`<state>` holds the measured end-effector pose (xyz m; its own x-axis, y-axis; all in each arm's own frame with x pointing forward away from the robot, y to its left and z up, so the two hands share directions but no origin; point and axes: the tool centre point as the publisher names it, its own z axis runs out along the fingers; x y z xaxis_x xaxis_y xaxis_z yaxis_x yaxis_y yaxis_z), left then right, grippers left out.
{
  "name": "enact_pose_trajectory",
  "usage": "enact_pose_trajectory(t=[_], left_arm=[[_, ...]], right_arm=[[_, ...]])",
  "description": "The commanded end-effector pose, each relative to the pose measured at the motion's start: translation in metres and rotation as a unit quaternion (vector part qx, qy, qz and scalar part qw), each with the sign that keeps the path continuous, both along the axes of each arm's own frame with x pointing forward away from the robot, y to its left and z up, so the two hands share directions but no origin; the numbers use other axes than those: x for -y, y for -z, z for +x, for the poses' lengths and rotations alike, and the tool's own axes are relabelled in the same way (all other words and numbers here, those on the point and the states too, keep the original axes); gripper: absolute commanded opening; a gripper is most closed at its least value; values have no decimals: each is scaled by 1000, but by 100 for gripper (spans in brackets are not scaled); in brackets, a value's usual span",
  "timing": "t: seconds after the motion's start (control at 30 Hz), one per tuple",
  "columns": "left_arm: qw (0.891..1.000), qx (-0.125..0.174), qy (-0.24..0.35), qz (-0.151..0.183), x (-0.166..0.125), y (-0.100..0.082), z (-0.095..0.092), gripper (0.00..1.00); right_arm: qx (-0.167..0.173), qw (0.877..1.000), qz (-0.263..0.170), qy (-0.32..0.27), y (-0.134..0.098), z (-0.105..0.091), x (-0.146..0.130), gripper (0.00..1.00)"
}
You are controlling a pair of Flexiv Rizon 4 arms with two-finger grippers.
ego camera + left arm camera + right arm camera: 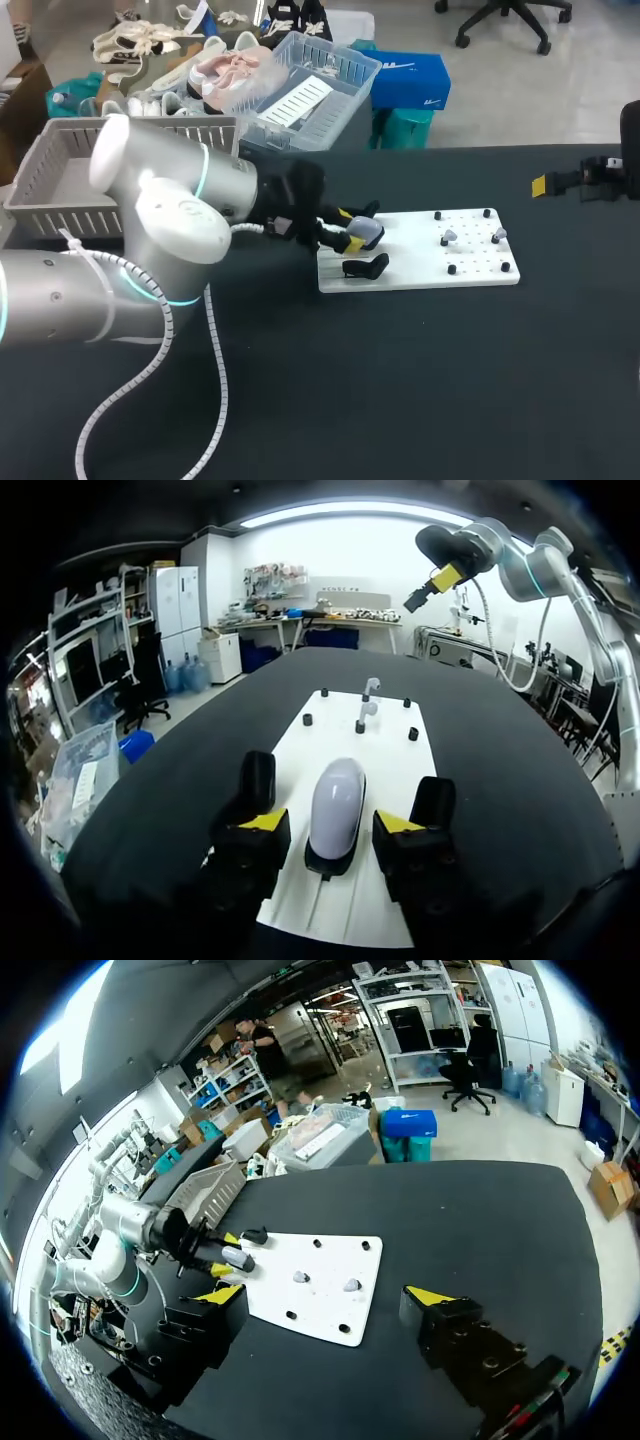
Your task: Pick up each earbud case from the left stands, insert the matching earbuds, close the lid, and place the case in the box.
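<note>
The left gripper [330, 823] sits at one end of the white board [405, 770], its fingers spread on either side of the earbud case [336, 802] without touching it. The case rests on a black stand [328, 863], its long axis pointing along the board toward two earbuds [367, 708]. The right gripper [325, 1296] hangs spread and empty, well beyond the board's earbud end.

Head high behind; opposing wrists share white board [420, 265].
</note>
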<state>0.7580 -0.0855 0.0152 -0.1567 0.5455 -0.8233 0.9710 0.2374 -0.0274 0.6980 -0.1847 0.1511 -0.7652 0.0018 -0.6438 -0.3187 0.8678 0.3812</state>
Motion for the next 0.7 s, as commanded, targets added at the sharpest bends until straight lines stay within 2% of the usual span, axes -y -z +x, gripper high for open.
enact_pose_trajectory(t=[0.03,0.27,0.53,0.7], left_arm=[[1000,-1,-4,2,2,2,2,51],[1000,-4,-8,3,2,3,3,45],[1000,-6,-7,4,1,3,2,33],[1000,-7,-5,4,0,2,-2,11]], right_arm=[[0,1000,1,-1,1,1,0,100],[0,1000,1,-1,1,1,0,100],[0,1000,1,-1,1,1,0,100],[0,1000,1,-1,1,1,0,100]])
